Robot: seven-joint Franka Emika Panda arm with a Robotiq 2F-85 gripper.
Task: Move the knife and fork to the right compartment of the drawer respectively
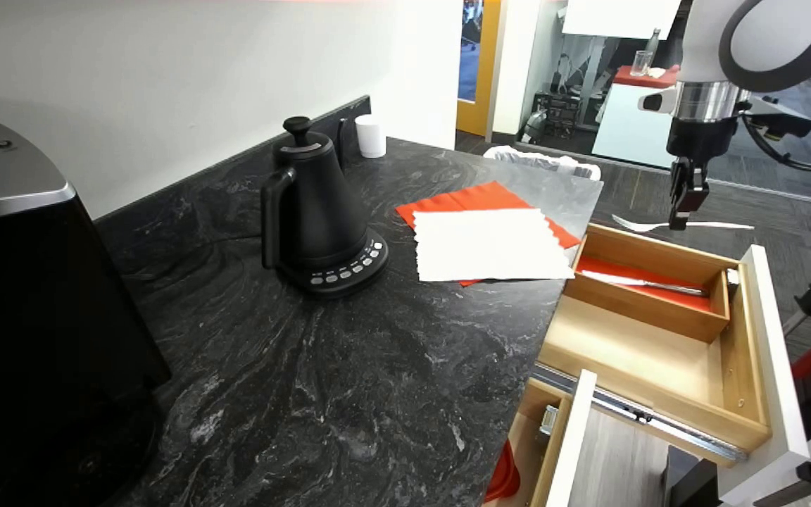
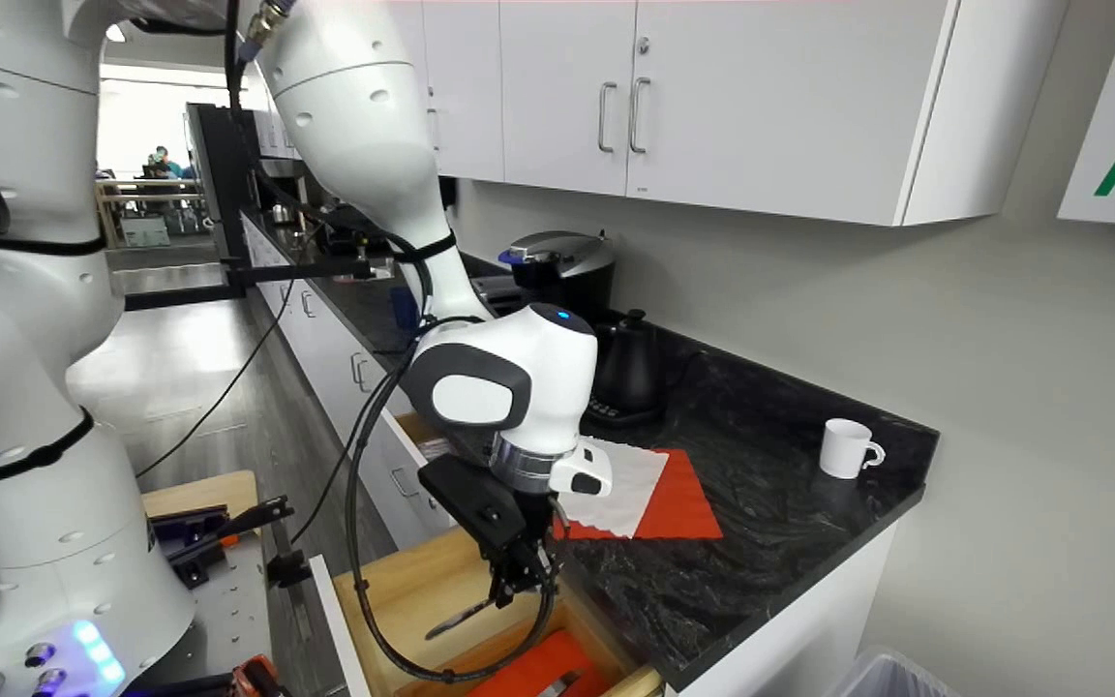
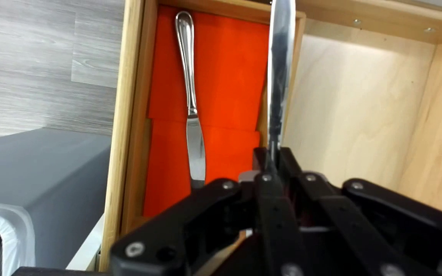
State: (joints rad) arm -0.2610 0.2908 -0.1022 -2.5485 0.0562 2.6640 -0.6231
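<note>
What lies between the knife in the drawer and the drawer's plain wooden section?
In the wrist view, red lining, then the wooden divider, partly hidden behind the held fork.

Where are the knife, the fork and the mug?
Knife (image 3: 191,96): in the wrist view, on the handle near the blade.
Fork (image 1: 721,225): in an exterior view, on the handle.
Mug (image 2: 844,450): in an exterior view, on the white body.

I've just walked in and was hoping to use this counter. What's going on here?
A robot arm is working over an open drawer. Its gripper is closed on a fork, held above the drawer and not yet set down. A knife lies in the red-floored compartment, so putting the fork away probably comes next.
</note>
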